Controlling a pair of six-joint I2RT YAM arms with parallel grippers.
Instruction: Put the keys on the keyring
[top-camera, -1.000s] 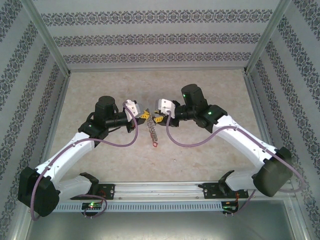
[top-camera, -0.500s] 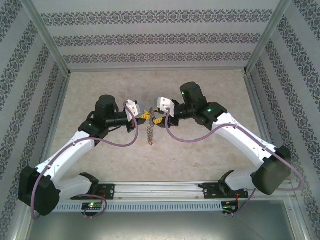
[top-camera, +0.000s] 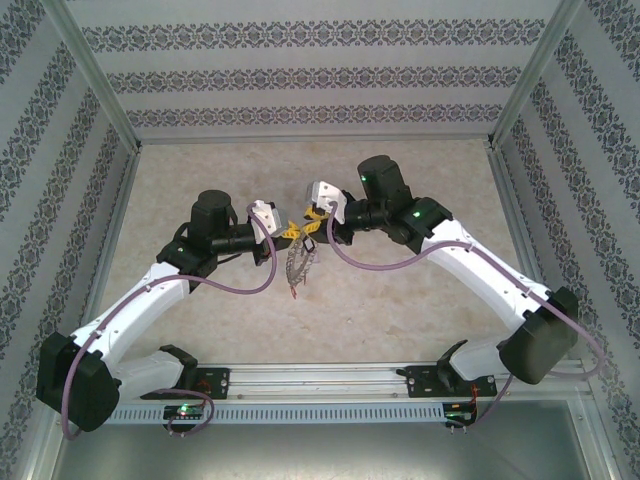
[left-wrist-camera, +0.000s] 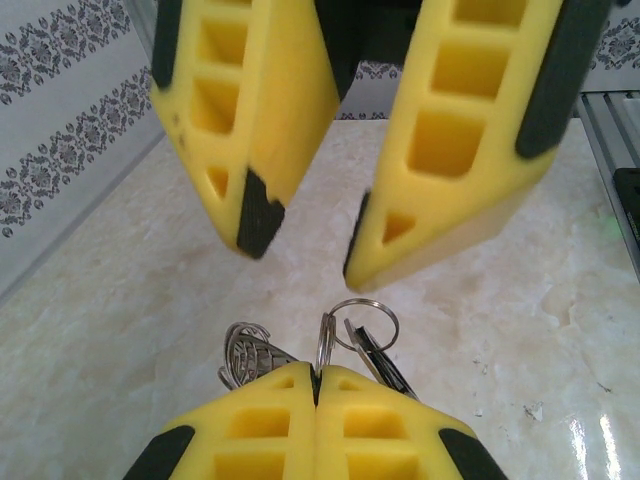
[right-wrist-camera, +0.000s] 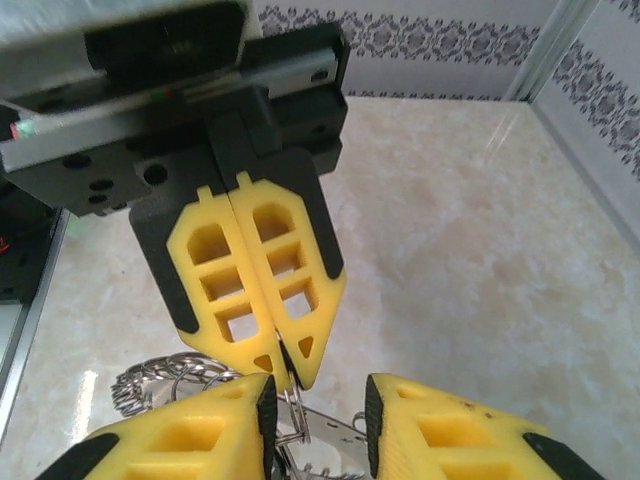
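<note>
- Left gripper: shut tight on the keyring, with a thin wire loop of it nipped in the finger seam at bottom centre of the left wrist view.
- Right gripper: jaws apart, nothing pinched, hanging just above that loop at upper centre of the same view.
- Judged step: reaching to grasp the small ring while holding the loop steady.
- Keep the left clamp firm and motionless. Line the right fingertips up on the small round ring just right of the seam, not on the wire already pinched.
- Close gently, and only once a pad sits on either side. Otherwise risks knocking the bunch or bumping yellow finger against yellow finger, near as they stand.
- Top external view: shows both grippers meeting tip to tip at centre frame and the chain-like keyring dangling below them over the marbled table. Shows a red speck at its lower end, probably a tag; too small there to make out the keys.
- Left wrist view: gives the pinch point, the small ring and one of the keys, dark, right beside the seam.
- Right wrist view: gives the chain coil at lower left and the gap between its own fingers, and the pinch point itself.
</note>
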